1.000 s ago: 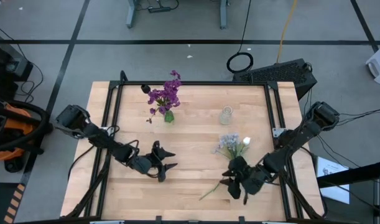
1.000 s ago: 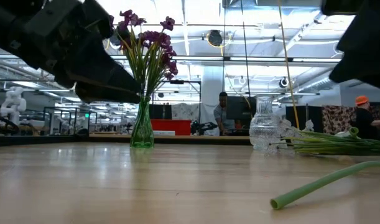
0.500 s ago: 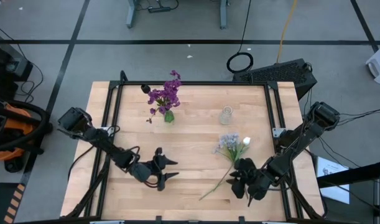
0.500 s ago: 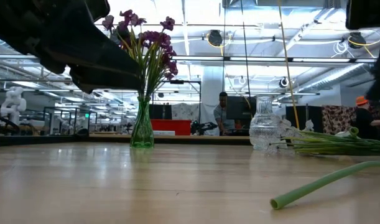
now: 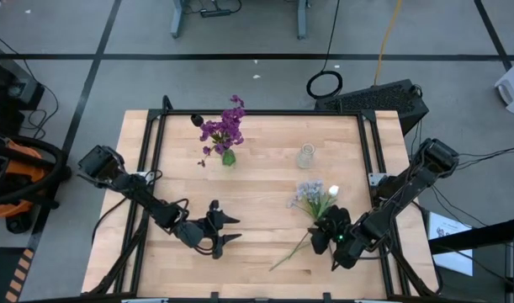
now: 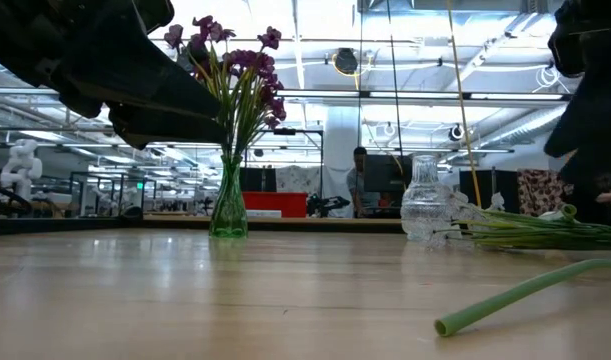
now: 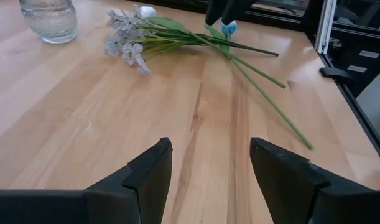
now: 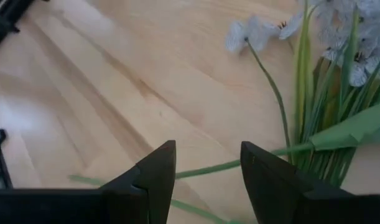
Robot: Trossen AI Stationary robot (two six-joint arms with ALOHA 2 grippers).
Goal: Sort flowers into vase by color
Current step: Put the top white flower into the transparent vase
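Wooden table (image 5: 257, 181) seen from above, two dark arms reaching in from either side.

Left gripper (image 5: 225, 230) low over the table's front left area, jaws parted with a clear gap, bare wood visible between the two fingers (image 7: 143, 177) in the left wrist view. Nothing held, nothing touched.

Right gripper (image 5: 324, 234) at the front right, right over the stems of the loose flowers (image 5: 314, 200). Jaws parted about as far, fingers (image 8: 153, 174) framing bare wood and a thin green stem (image 8: 202, 168) lying across the gap. Not closed on it; contact with the stems cannot be told.

Loose flowers lying flat on the table's right half: pale grey-lilac blossoms (image 7: 124, 45) and one white bud (image 7: 146, 11) pointing toward a small clear glass vase (image 5: 305, 156), long green stems trailing toward the front edge. Clear vase empty, standing near but apart from the blossoms.

Purple flowers (image 5: 223, 126) upright in a green glass vase (image 5: 229, 157) at the back left, well apart from both grippers.
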